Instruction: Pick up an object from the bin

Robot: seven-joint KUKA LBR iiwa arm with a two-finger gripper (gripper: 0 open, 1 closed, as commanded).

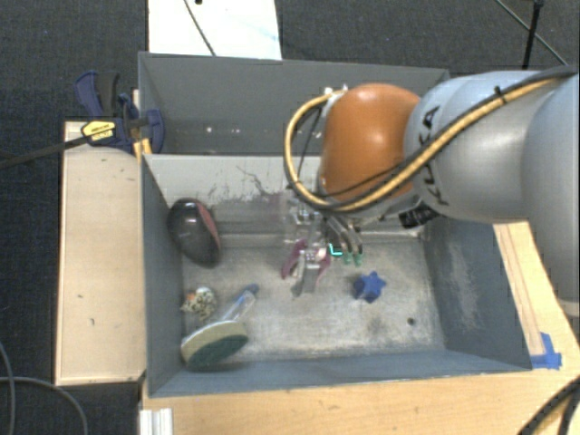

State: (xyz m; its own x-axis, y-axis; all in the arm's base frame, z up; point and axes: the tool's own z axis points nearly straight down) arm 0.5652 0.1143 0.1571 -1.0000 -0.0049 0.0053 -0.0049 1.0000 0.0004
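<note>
**Orange wrist low over the bin, and nothing secured yet**

The big orange cover (362,139) on the wrist sits highest, closest to us. Under it the gripper (308,275) is down near the floor in the middle of the bin (471,297). Open or closed? I can't tell from this angle. There's a purplish sliver (292,261) beside the tip, and it's too unclear to say whether that's tool or object.

The closest candidate is the small blue piece (368,285), knobbly and star-like, probably hard plastic. It lies near the gripper on the view's right, apart from it and flat on the scuffed grey metal.

The risk, as I read it, is that a close from here meets bare floor and comes up with nothing. Even once lined up, that lumpy blue shape offers no flat faces, so it could squirt sideways across the smooth metal.

Further out, well to the left, a brush (217,343) with a dark oval head and a clear handle leans at the front corner. A crumpled, speckled ball (199,300) sits just beside it. A glossy dark oval lump (195,231) lies near the back-left wall, rounded and likely slippery to pinch.
</note>
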